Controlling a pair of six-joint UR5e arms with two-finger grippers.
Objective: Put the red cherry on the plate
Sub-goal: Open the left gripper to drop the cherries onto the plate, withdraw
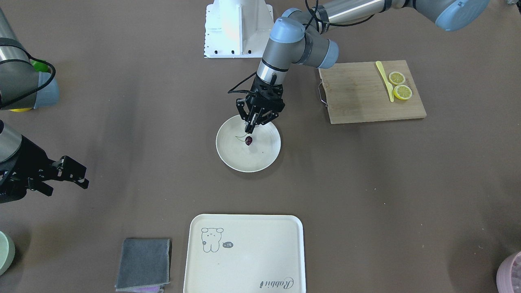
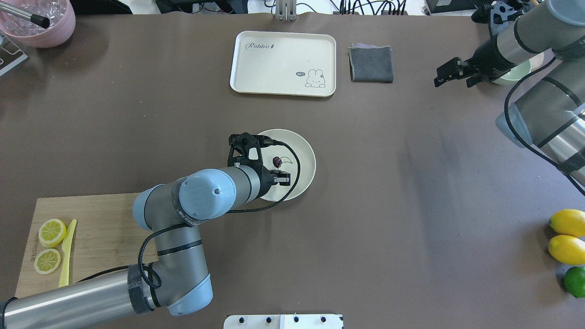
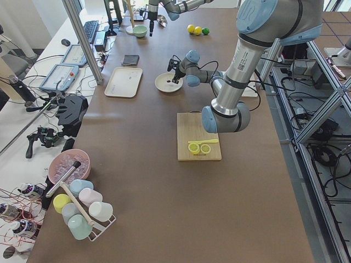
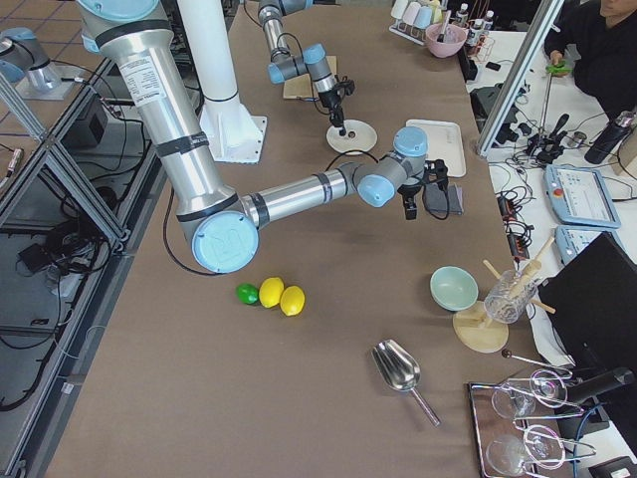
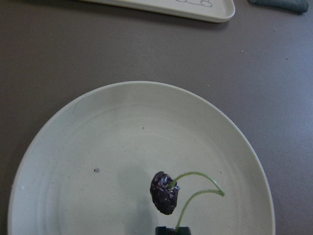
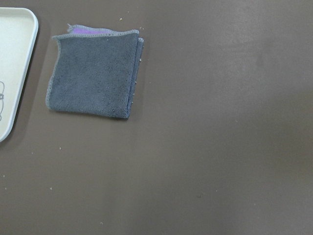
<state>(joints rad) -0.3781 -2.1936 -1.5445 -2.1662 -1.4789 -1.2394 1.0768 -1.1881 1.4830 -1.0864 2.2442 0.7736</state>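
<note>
Empty above the red cherry (image 1: pixel 248 141) and its stem, your left claw (image 1: pixel 249 130) hangs over the plate (image 1: pixel 244 160); its jaws are opening.

Aluminium framing (image 3: pixel 323 115) stands along one side of the long brown table (image 3: pixel 164 208), a cluttered white bench (image 3: pixel 38 82) along the other.

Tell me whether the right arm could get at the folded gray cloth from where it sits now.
Probably yes. The right claw hovers near the gray cloth, with only bare table between them and nothing lying on it.
</note>
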